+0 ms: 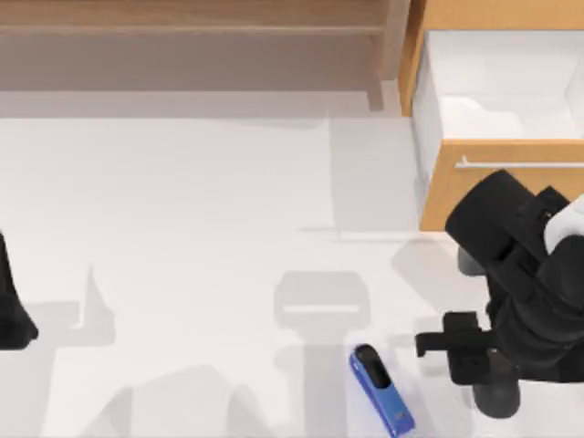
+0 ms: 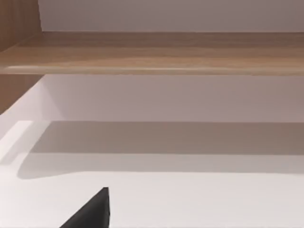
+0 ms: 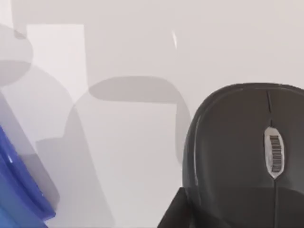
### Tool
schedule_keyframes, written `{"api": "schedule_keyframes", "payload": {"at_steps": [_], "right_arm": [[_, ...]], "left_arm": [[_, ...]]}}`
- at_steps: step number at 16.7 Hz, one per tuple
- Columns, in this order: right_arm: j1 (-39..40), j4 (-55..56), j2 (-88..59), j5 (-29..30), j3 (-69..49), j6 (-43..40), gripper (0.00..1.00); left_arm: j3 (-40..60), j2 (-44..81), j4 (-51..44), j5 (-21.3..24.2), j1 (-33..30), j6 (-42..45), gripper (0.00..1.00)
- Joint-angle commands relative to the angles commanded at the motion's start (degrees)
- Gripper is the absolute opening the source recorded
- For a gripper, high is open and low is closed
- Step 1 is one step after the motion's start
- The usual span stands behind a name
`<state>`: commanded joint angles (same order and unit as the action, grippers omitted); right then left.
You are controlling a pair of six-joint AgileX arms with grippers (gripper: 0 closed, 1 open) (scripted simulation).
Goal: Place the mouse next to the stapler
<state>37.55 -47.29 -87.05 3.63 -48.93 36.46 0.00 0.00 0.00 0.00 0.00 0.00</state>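
The right fingers (image 1: 443, 344) hover low over the desk (image 1: 201, 274) near its lower right part in the top view, at the end of the bulky black right arm (image 1: 525, 274). In the right wrist view the mouse (image 3: 247, 152) lies close under that camera, dark grey and rounded, with a pale scroll wheel on its midline. One dark finger of the right fingers (image 3: 175, 214) sits right against the mouse's side. The other finger is out of frame, so I cannot tell whether the grip is closed on the mouse or standing wide around it. From above, the mouse is only partly hidden beneath the arm.

The stapler (image 1: 381, 391) lies flat on the desk just beside the right fingers, on their left-hand side in the top view and a little nearer the bottom edge. It is bright blue with its black end pointing up-left, and it lies at a slant. Its blue body (image 3: 21, 190) also shows in the right wrist view, apart from the mouse, with bare desk between them.

Beyond the right fingers, towards the far right corner, a wooden drawer (image 1: 497, 91) stands pulled open with a white inside. A wooden shelf (image 1: 192, 27) runs along the far side.

The left fingers (image 2: 92, 213) are parked well apart from all this, at the desk's left edge (image 1: 9, 310), and I cannot tell their spread
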Motion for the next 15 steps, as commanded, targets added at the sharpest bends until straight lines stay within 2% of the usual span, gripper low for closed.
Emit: {"api": "schedule_keyframes", "payload": {"at_steps": [15], "right_arm": [[-0.2, 1.8, 0.8, -0.1, -0.7, 0.0, 0.00]], "left_arm": [[0.0, 0.0, 0.0, 0.0, 0.0, 0.0, 1.00]]}}
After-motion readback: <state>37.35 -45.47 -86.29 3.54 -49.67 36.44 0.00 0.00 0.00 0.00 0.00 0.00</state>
